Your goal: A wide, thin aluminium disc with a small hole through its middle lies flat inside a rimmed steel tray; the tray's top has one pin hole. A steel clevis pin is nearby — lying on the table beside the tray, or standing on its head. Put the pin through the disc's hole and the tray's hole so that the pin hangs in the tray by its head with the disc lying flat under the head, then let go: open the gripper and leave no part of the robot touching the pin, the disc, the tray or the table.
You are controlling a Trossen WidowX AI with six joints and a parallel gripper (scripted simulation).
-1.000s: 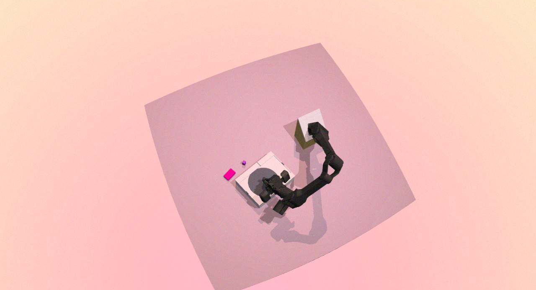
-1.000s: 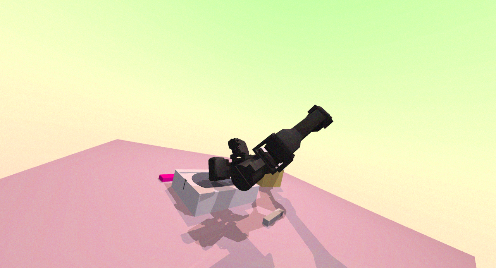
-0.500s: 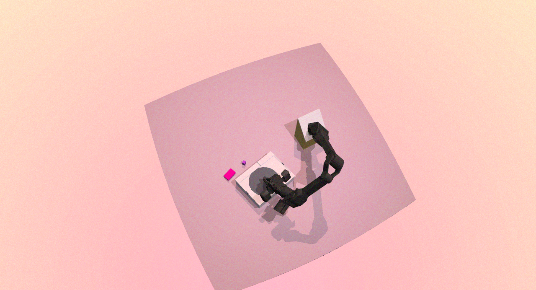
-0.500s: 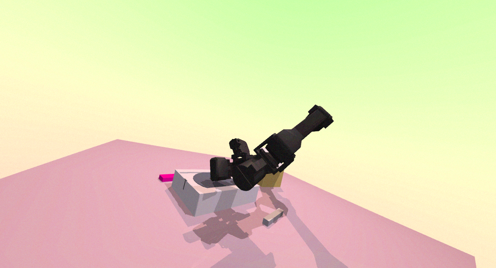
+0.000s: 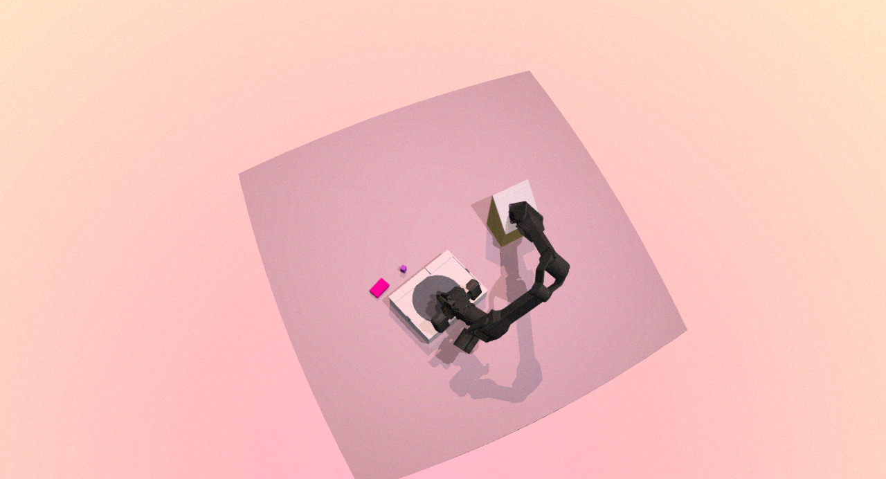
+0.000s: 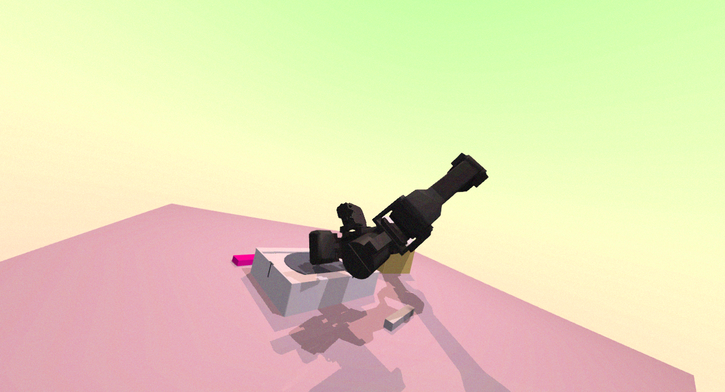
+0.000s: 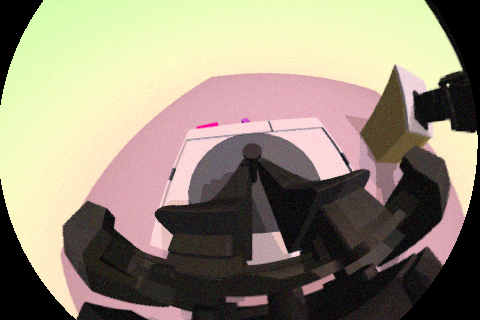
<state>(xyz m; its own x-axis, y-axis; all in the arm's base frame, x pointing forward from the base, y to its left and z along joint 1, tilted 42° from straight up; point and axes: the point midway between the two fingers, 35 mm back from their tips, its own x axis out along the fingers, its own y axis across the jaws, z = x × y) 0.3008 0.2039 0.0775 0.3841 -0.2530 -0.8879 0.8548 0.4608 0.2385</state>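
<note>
My gripper (image 5: 440, 296) (image 7: 252, 162) is shut on the clevis pin (image 7: 252, 151), with its round dark head uppermost above the fingertips. A short piece of shank shows between the fingers in the wrist view. The grey disc (image 5: 422, 292) (image 6: 296, 264) (image 7: 212, 165) lies in the pale rimmed tray (image 5: 455, 266) (image 6: 304, 295) (image 7: 310, 141), and the pin is over the disc's middle part. The fingers and pin hide the disc's hole and the tray's pin hole. I cannot tell whether the pin's lower end is in either hole. In the exterior view the gripper body hides the fingertips and pin.
A magenta block (image 5: 378, 288) (image 6: 242, 260) (image 7: 207, 125) and a small purple cube (image 5: 403, 268) (image 7: 245, 120) lie beyond the tray. A grey bar (image 6: 399, 318) lies near the tray in the exterior view. A white-topped olive box (image 5: 498, 231) (image 6: 397, 264) (image 7: 387, 122) stands by the arm's base.
</note>
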